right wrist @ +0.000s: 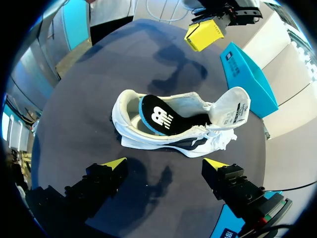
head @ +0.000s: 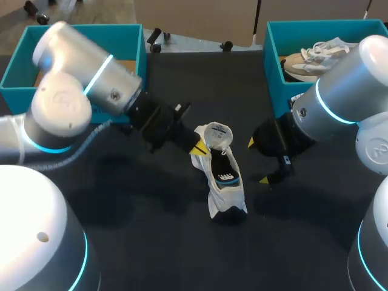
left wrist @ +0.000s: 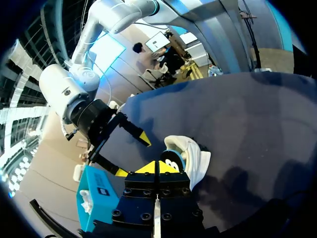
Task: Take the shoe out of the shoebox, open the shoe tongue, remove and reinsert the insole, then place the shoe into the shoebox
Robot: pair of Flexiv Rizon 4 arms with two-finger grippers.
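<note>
Ahead of the right gripper [right wrist: 165, 164], just short of its fingertips, the shoe [right wrist: 173, 134] rests on the table [right wrist: 99, 74] with its opening facing the tool. The fingers of this gripper stand wide apart and hold nothing, a spread that suits straddling the shoe body. The tongue [right wrist: 232, 110] is folded back clear of the opening and exposes the insole [right wrist: 157, 119], which lies inside. Beyond the tongue, the left gripper [head: 199, 147] has its tips pressed together on nothing. It hovers higher than the tongue end, with a clear gap between them. Judged step: insole removal or reseating. One teal shoebox [head: 140, 51] waits behind the left gripper.
</note>
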